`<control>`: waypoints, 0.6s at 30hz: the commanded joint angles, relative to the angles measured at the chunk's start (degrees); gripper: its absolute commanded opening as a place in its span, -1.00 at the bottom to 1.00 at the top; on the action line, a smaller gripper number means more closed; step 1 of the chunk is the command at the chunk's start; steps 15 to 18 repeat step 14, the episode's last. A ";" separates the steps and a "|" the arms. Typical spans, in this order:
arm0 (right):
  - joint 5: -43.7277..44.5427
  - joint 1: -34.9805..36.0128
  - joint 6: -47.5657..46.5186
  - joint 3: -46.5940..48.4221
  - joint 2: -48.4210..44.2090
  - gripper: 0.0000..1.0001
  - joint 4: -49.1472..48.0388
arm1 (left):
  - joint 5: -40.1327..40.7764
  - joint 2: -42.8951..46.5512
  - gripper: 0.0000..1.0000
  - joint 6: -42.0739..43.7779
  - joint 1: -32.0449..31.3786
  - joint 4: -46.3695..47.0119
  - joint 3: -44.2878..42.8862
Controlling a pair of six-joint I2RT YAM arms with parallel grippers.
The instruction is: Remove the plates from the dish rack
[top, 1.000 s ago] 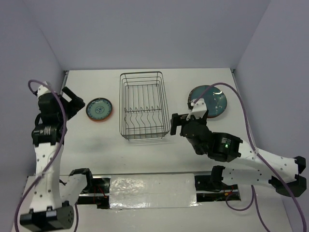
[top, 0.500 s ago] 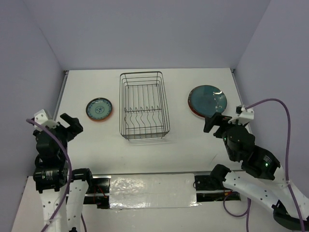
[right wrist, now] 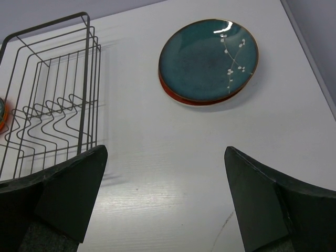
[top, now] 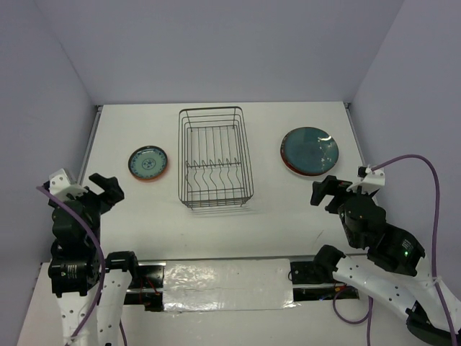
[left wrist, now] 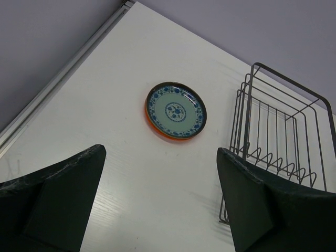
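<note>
The dish rack (top: 215,158) stands in the middle of the white worktop (top: 274,216), open side up. Its long axis runs from the arm bases toward the back wall. Its row of divider prongs (top: 214,171) crosses the short way in the half nearer the arms, and the white worktop shows through its wires.

Left of the dish rack and clear of it, a small teal plate on top of an orange one (top: 148,163) lies flat, face up, its blue pattern showing in the left wrist view (left wrist: 176,111). Right of the dish rack, a little farther off, the large teal-blue plate (top: 310,151) lies flat with a white blossom sprig on its face (right wrist: 209,59). It rests on an orange-red plate (right wrist: 181,97), of which only a crescent of rim shows on the side toward the dish rack and the arms.

Nearer the arm bases than the dish rack and well off to its left, the left claw (top: 106,187) hangs above the worktop, spread fully wide and holding nothing (left wrist: 161,207). Well off to the dish rack's right, the right claw (top: 328,192) is likewise spread wide and empty (right wrist: 165,202).
</note>
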State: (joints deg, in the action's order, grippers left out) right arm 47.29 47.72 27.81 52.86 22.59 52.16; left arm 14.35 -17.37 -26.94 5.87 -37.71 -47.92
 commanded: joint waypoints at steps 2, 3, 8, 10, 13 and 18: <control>-0.18 -0.18 0.40 -0.22 0.96 1.00 0.57 | 0.77 0.14 0.99 0.57 -0.60 2.47 0.20; -0.27 -0.35 0.31 -0.21 0.88 1.00 0.57 | 1.64 0.05 0.99 0.14 -0.86 2.30 0.11; -0.70 -0.18 -0.04 -0.48 0.44 1.00 0.05 | 2.35 0.05 0.99 -0.22 -0.77 2.12 0.11; -0.88 -0.18 -0.30 -0.48 0.18 1.00 0.04 | 2.26 -0.12 0.99 -0.22 -0.86 2.03 0.11; -0.53 -0.18 -0.04 -0.13 0.17 1.00 0.66 | 2.35 -0.21 0.99 -0.31 -0.77 1.94 0.11; -0.36 -0.18 0.22 0.05 0.09 1.00 0.83 | 2.70 -0.21 0.99 -0.39 -0.77 1.86 0.11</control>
